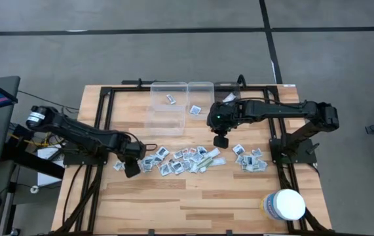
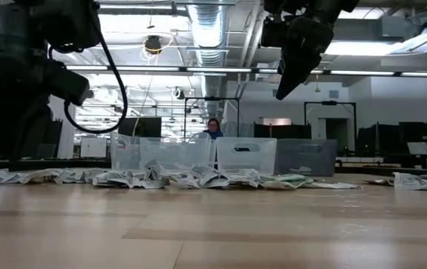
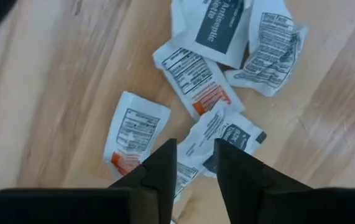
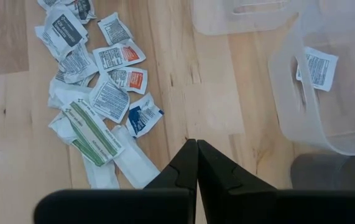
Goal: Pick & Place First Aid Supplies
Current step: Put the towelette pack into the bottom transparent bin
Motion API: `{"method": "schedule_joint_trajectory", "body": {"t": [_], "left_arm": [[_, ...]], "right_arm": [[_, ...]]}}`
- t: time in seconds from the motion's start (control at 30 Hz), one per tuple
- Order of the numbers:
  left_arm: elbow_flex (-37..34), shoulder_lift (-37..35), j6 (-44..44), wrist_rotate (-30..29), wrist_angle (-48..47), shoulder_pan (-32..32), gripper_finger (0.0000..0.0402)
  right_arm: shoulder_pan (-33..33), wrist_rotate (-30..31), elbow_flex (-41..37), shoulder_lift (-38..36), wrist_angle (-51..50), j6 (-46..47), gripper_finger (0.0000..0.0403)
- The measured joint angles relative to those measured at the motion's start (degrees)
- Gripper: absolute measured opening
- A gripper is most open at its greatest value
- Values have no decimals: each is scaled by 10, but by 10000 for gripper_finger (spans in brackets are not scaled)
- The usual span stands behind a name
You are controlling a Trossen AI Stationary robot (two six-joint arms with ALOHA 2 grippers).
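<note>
The first aid supplies (image 1: 180, 159) lie scattered flat on the wooden table, small white packets in a band across its middle. A second cluster (image 1: 250, 159) lies toward the right. My left gripper (image 1: 132, 167) is at the band's left end, pointing steeply down and open by a narrow gap (image 3: 196, 149). Its fingertips stand just over a crumpled packet with a dark print (image 3: 224, 127). Another packet (image 3: 133, 130) lies beside it. My right gripper (image 1: 221, 139) hangs shut and empty (image 4: 197, 144) above the table, near the clear bins.
Clear plastic bins (image 1: 168, 105) (image 1: 200, 98) stand at the table's far middle, most with a packet inside (image 1: 171, 99) (image 1: 195, 109). A big white round tub (image 1: 285, 205) stands at the near right corner. A person (image 2: 213, 128) shows far behind the table.
</note>
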Motion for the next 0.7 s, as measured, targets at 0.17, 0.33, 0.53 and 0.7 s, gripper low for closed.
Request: {"method": "schedule_joint_trajectory", "body": {"t": [0.17, 0.33, 0.53, 0.7], "left_arm": [[0, 3, 0, 0, 7, -6, 133], [0, 3, 5, 0, 6, -6, 140], [-27, 3, -2, -3, 28, -7, 139], [-42, 3, -17, -3, 35, -7, 138]], "right_arm": [[0, 0, 0, 0, 0, 0, 0], [0, -2, 0, 0, 0, 0, 0], [1, -2, 0, 0, 0, 0, 0], [1, -2, 0, 0, -2, 0, 0]]}}
